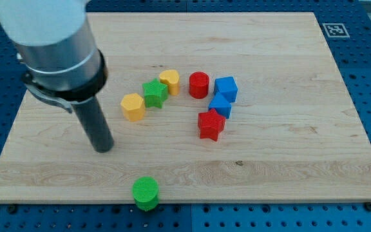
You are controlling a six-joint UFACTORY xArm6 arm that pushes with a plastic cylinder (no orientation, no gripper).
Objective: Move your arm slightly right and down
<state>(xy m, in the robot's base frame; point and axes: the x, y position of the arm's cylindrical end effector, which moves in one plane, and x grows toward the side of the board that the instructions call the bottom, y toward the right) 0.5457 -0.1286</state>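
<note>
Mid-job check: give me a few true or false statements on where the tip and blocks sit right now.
1. My tip touches the yellow hexagon block. False: it stands apart, to the view's lower left of it.
2. The green cylinder sits alone near the board's bottom edge. True.
3. The red star block lies at the view's top of the red cylinder. False: it lies below it.
4. The green star block sits between the yellow hexagon block and the yellow heart block. True.

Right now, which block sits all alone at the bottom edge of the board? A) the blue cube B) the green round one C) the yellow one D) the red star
B: the green round block sits alone at the board's bottom edge, below my tip, while the other blocks cluster higher up.
</note>
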